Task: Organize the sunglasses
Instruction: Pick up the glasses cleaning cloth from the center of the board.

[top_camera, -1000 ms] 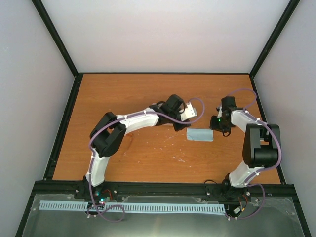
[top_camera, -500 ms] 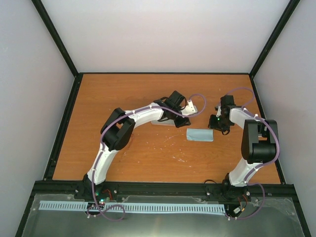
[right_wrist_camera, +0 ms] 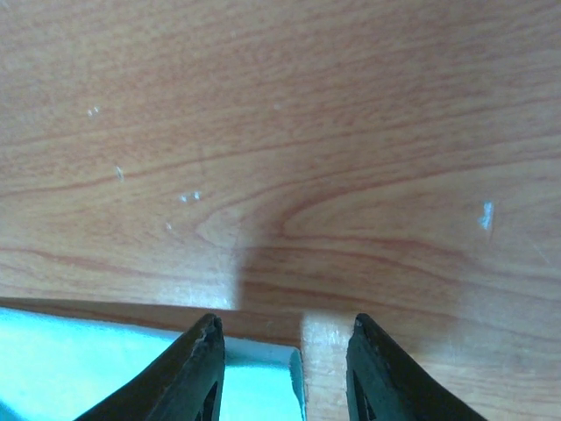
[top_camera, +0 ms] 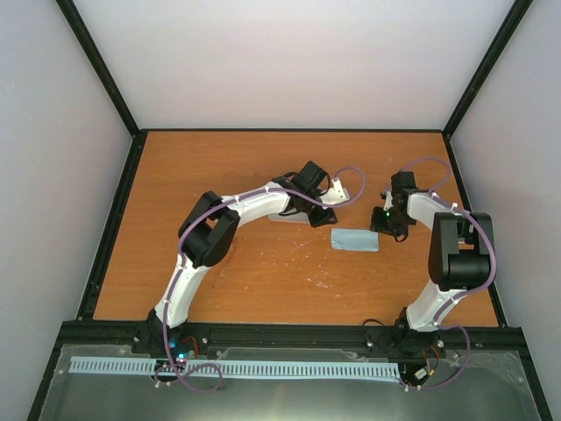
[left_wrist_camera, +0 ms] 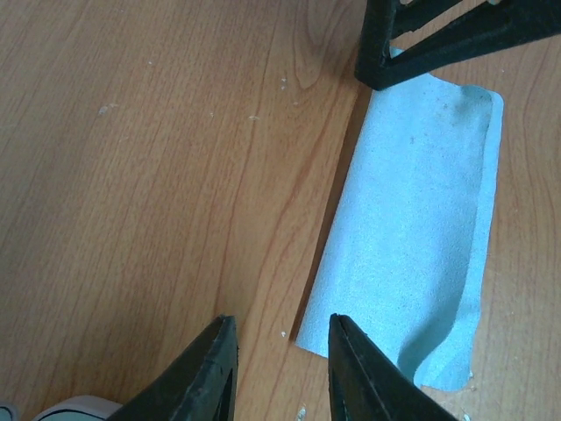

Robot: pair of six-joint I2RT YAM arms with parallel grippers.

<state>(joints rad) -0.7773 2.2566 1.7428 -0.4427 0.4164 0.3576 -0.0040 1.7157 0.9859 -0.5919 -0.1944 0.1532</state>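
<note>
Overhead and wrist views of two arms meeting over a flat, light blue rectangular cloth [top_camera: 355, 239] lying on the orange-brown wooden table [top_camera: 219, 167]. The left gripper [left_wrist_camera: 282, 320] hangs just beside the cloth's left end, with its two dark fingers parted by a moderate gap and only bare wood and a corner of the cloth between them. The right gripper [right_wrist_camera: 286, 320] stands at the cloth's opposite, right end, its fingers likewise apart and holding nothing. One finger is over the cloth's corner and the other is over wood. In the left wrist view, the right gripper's black fingers reach the far end of the cloth, whose long right edge curls slightly upward. A pale rounded case [top_camera: 279, 217], largely hidden beneath the left arm, lies to the left of the cloth and apart from it. The sunglasses cannot be made out in any view, so their place relative to the cloth cannot be told.
</note>
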